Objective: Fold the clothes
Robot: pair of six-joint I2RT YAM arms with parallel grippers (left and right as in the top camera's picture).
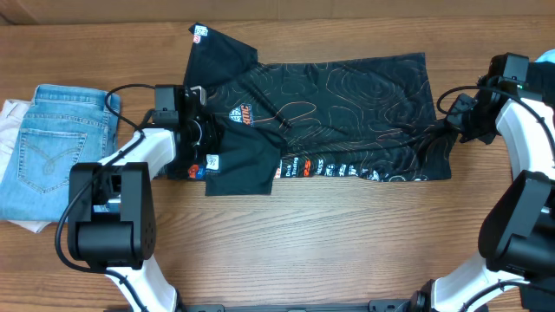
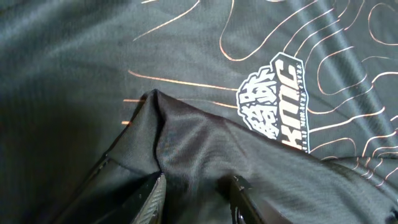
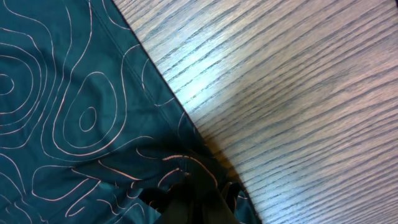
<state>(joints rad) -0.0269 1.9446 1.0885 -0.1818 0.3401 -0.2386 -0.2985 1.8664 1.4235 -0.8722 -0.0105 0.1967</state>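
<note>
1. The jersey (image 1: 347,95) lay spread across the far middle of the table (image 1: 303,251). It was thin black fabric with fine orange-tan contour lines. Its left end was folded back over the body, with a white crest logo (image 2: 277,102) just beside the fold.
2. My left gripper (image 2: 196,202) sat at that left end, its fingers closing on a tented ridge of the cloth.
3. My right gripper (image 1: 451,126) met the jersey's right edge, where the fabric puckered toward it. In the wrist view its fingers were pressed together among dark folds.
4. The row of white and red marks (image 1: 338,169) along the near hem was too small to read.
5. At the far left lay light-blue jeans (image 1: 61,147), apart from the jersey. They rested on a white cloth (image 1: 9,117) that was mostly hidden and cut off by the frame.
</note>
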